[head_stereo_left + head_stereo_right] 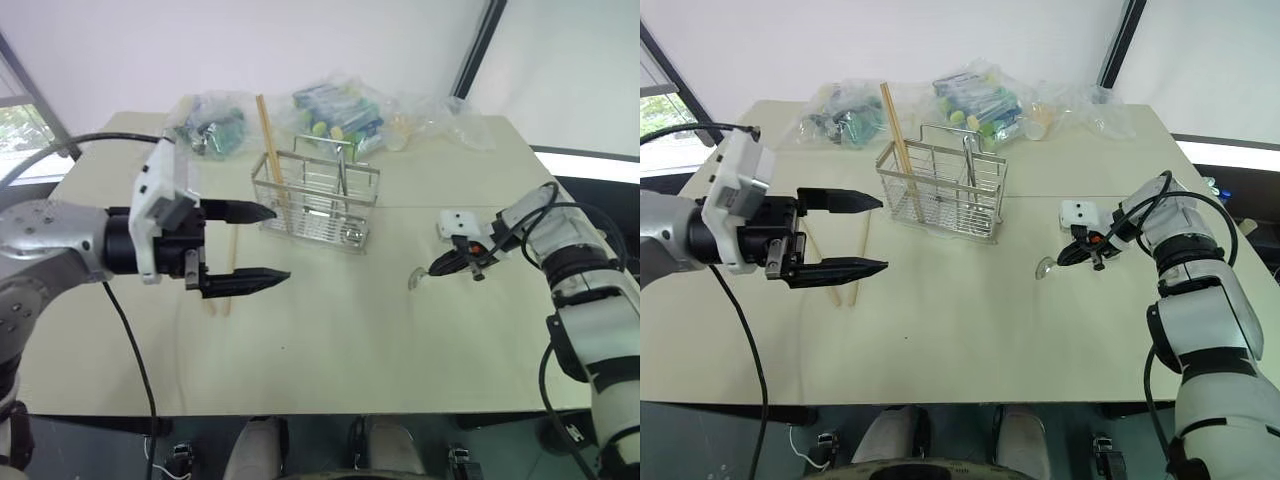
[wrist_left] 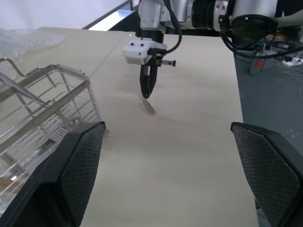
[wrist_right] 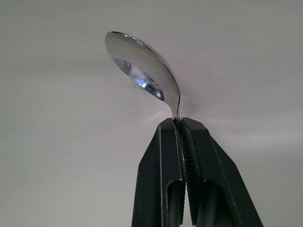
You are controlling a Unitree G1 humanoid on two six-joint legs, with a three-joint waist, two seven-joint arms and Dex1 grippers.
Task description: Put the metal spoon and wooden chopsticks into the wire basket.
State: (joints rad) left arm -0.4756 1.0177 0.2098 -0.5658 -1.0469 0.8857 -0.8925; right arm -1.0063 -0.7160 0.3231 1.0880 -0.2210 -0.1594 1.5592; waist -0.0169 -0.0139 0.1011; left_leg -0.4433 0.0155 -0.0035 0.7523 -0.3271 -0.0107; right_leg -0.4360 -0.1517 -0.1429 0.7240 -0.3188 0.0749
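We see a pale beige worktop (image 1: 330, 340) w/ a faint seam across it, set against a plain white wall (image 1: 250, 45). A dark diagonal post (image 1: 478, 45) splits the wall at far right. Window (image 1: 20, 125) at left shows daylight and greenery. Dark floor (image 1: 100, 440) below the near edge.

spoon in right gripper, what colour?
Shiny silver metal spoon; clearest in the right wrist view.

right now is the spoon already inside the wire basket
No, the metal spoon is clamped by its handle in the right gripper, over the table and well apart from the wire basket.
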